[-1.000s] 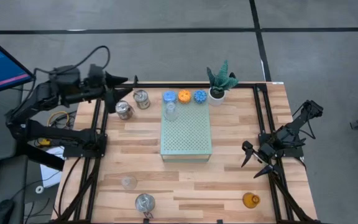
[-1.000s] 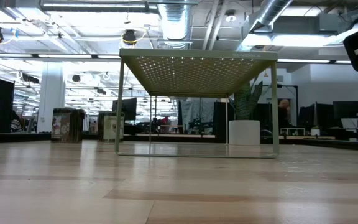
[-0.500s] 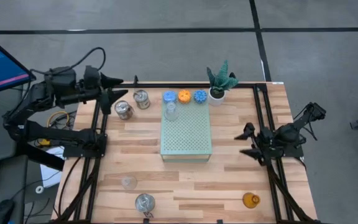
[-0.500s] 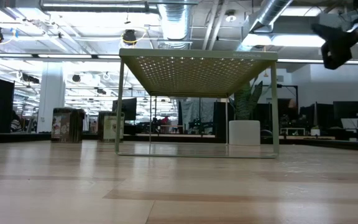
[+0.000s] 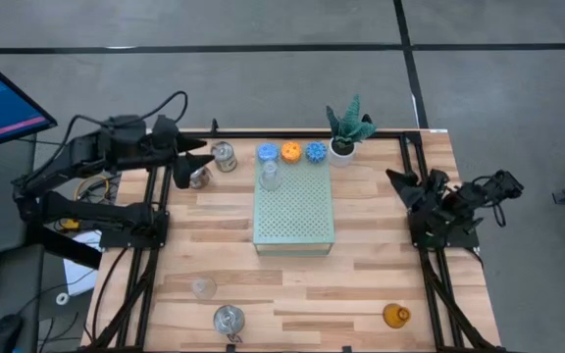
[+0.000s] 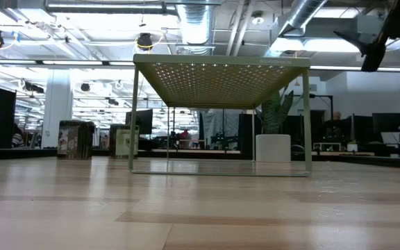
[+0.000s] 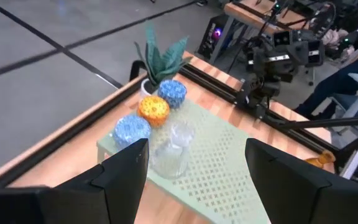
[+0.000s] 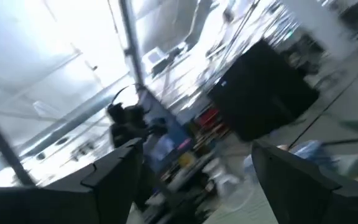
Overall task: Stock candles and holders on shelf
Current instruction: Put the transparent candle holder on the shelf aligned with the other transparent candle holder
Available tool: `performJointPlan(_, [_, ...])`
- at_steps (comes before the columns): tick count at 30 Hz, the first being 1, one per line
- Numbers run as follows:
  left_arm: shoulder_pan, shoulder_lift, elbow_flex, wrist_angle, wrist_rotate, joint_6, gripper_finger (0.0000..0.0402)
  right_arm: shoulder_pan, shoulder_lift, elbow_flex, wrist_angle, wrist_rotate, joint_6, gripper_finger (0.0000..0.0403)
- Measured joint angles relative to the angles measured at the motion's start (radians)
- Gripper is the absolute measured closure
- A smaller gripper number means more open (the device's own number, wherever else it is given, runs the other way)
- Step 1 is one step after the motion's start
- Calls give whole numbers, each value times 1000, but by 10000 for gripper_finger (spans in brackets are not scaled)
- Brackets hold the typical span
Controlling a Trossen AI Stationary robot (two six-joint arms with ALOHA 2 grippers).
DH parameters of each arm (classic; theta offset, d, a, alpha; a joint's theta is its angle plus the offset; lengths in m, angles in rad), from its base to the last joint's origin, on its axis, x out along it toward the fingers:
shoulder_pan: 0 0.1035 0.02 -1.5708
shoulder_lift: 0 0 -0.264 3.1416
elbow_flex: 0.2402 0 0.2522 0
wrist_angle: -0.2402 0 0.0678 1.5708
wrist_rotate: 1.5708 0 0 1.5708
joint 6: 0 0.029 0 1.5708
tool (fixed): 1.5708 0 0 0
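High view: the mint-green shelf (image 5: 293, 208) sits at the centre of the wooden worktop (image 5: 361, 284). Along its upper edge stand a blue candle (image 5: 268, 153), an orange candle (image 5: 291, 152) and a second blue candle (image 5: 316, 152), with a clear glass cup (image 5: 271, 176) just below the first one. A potted plant (image 5: 345, 131) stands just right of the candles. Two silver tins (image 5: 223, 156) are at the upper left of the worktop; the left gripper (image 5: 196, 162) hovers over them, fingers apart and empty. Another clear cup (image 5: 203, 287) and a third silver tin (image 5: 229, 319) sit at the lower left, and the amber cup (image 5: 395, 315) at the lower right. The right gripper (image 5: 403, 183) is at the right edge of the worktop, fingers apart, holding nothing.

Low view: the shelf (image 6: 221, 76) shows from beneath, standing on thin legs, with the plant's white pot (image 6: 273, 148) behind it at right. A dark gripper (image 6: 365, 43) hangs in the upper right corner.

Left wrist view: the two dark fingers (image 7: 124, 174) stand apart, framing the three candles (image 7: 153, 109) and the clear cup (image 7: 171, 149) on the shelf (image 7: 229, 171).

Right wrist view: the fingers (image 8: 114, 177) are spread; the blurred room, clear cup, a blue candle and part of the shelf show beyond
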Motion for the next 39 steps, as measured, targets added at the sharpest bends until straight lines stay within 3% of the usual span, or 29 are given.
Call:
performJointPlan(7, [0,-19,-17,-89,78,-73,133,36,110,286,-504,-142,156,111])
performJointPlan(11, [0,-15,-17,-185,144,-129,133,62,299,490,-730,-210,168,112])
performJointPlan(15, [-18,-14,-18,-237,163,-159,133,85,501,720,-1033,-318,280,112])
performJointPlan(18, [-40,-13,-18,-246,163,-160,133,93,655,858,-1302,-431,399,112])
performJointPlan(22, [-89,6,-18,-263,165,-177,133,105,846,967,-1526,-624,502,113])
performJointPlan(28, [-230,90,-17,-348,200,-262,133,125,1036,988,-1594,-836,579,113])
performJointPlan(39, [-631,311,-15,-420,75,-386,133,188,1148,988,-1587,-854,642,113])
